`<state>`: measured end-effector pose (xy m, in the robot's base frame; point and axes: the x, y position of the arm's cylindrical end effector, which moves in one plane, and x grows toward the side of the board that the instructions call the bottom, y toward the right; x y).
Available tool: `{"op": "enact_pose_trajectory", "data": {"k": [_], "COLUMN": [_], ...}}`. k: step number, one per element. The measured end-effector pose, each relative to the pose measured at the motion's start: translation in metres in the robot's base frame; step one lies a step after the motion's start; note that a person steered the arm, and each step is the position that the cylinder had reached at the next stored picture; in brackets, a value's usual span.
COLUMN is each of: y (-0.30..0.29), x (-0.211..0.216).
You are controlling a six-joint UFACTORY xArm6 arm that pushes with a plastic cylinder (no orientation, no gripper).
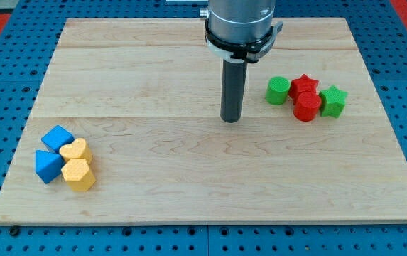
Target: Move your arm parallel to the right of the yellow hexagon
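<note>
While my tip (231, 119) rests mid-counter (189, 178), the yellow hexagon (79, 174) lies far off at its eight o'clock, touching a yellow heart (77, 151) and blue blocks (47, 165); no gripper is fitted.

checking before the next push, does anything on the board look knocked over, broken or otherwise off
Nothing stands out. The yellow hexagon sits with a yellow heart and two blue blocks at the view's lower left; green and red blocks cluster at the right. My tip rests mid-board, touching none.
</note>
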<state>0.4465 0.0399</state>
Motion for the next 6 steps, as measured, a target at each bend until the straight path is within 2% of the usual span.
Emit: {"op": "enact_pose_trajectory", "data": {"k": [3,4,5,6], "y": [0.012,0.044,0.056,0.026], "x": [0.002,0.008,0.051,0.103]}}
